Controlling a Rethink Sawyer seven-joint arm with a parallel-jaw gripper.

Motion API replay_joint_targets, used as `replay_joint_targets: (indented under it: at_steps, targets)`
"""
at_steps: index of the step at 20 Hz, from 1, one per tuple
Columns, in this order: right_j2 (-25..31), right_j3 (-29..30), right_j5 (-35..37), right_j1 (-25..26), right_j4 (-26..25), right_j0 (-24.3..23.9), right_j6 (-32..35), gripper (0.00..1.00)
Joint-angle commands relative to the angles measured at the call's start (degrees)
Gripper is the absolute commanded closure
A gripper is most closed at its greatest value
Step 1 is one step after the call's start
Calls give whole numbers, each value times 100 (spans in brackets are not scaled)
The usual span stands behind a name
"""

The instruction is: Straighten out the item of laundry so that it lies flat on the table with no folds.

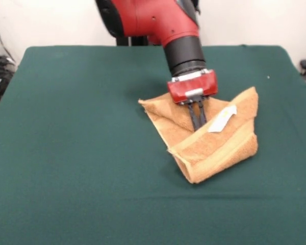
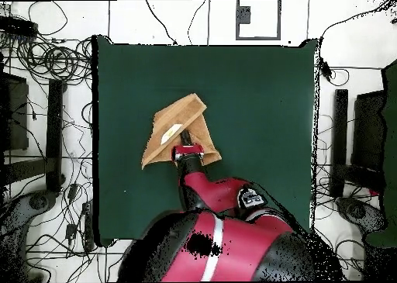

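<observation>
Nearest, bare green table (image 1: 92, 204), then the orange-tan hand towel (image 1: 214, 148) folded into a wedge, white label (image 1: 222, 119) up — my gripper (image 1: 198, 116) pinched near-closed into its middle layers, likely dragging the whole bundle if they cling.

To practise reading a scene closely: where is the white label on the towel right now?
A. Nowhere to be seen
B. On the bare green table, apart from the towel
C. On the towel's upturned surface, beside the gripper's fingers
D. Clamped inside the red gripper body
C: in the front view the white label lies on the folded towel, just beside the dark fingers of the gripper.
</observation>
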Motion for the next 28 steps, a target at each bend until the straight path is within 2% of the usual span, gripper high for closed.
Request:
replay_joint_targets:
  at_steps: [1, 4, 7, 9, 12, 14, 16, 18, 20, 23, 28]
  targets:
    - [187, 242, -1144, 144, 2161, 1242, 50, 100]
    - [-87, 571, -1190, 111, 3071, 1883, 31, 100]
    - [-169, 549, -1007, 108, 3716, 2311, 113, 100]
    - [-216, 475, -902, 103, 3906, 2452, 201, 100]
    - [-292, 407, -1057, 64, 3769, 2473, 464, 100]
    - [-359, 474, -1024, -129, 3854, 2532, 570, 100]
    - [-414, 558, -807, -363, 4199, 2672, 533, 100]
    - [-516, 581, -533, -463, 4766, 2851, 315, 100]
    - [-661, 573, -239, -477, 5109, 2953, 58, 100]
    - [-781, 688, 73, -712, 5020, 2952, 41, 100]
    - [-1120, 881, 850, -1493, 4924, 2950, -110, 100]
